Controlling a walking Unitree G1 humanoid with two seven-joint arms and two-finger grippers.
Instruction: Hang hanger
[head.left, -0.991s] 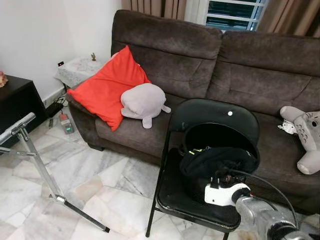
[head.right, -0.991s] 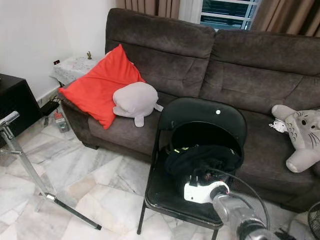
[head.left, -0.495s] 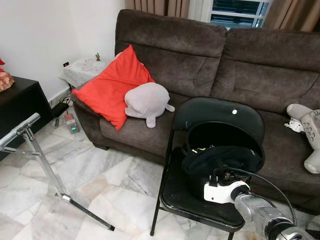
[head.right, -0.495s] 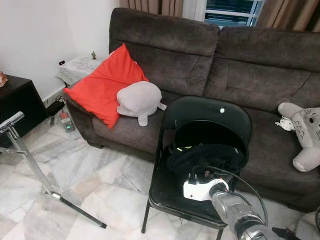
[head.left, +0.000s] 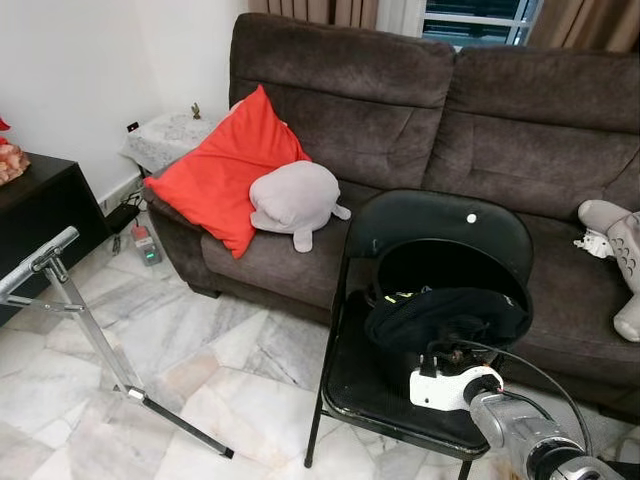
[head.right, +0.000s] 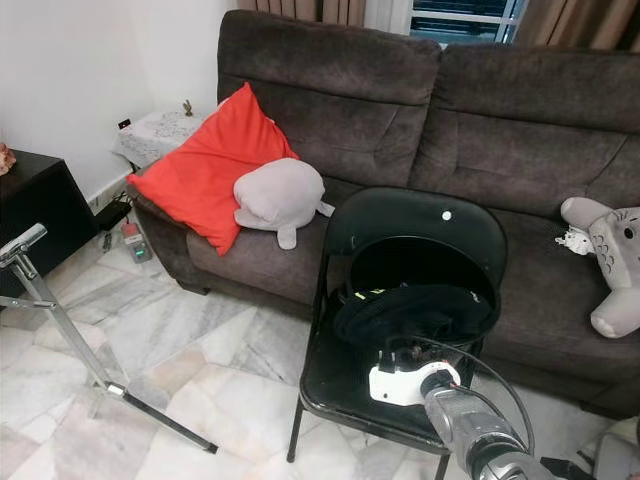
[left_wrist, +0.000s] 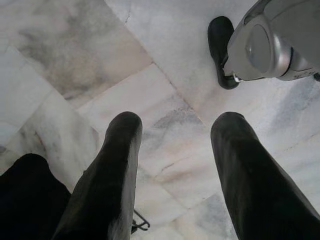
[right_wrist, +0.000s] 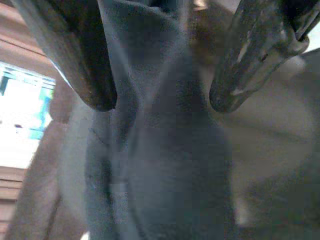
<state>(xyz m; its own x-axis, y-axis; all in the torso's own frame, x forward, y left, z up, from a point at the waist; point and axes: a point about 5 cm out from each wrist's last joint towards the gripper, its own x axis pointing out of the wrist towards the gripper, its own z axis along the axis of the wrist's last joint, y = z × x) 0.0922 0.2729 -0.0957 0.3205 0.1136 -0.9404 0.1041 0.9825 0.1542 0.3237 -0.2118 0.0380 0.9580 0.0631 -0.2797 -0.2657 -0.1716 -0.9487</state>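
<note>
A black garment (head.left: 445, 315) lies bunched in a black tub on the seat of a black folding chair (head.left: 400, 225) in front of the sofa; no hanger can be made out in it. My right gripper (head.left: 452, 352) reaches into the front of this bundle, and the cloth hides its fingertips in the eye views. In the right wrist view the right gripper (right_wrist: 160, 100) is open, its fingers (right_wrist: 85, 60) spread with dark fabric running between them. My left gripper (left_wrist: 175, 125) hangs open over the marble floor, holding nothing.
A silver metal rack stand (head.left: 70, 310) leans at the left on the marble floor (head.left: 220, 360). Behind the chair a brown sofa (head.left: 400, 110) holds a red cushion (head.left: 225, 170), a grey plush (head.left: 295, 200) and another plush (head.right: 610, 260). A black cabinet (head.left: 35, 205) stands far left.
The head view has shifted slightly. My right arm stays at the garment on the chair, barely moved.
</note>
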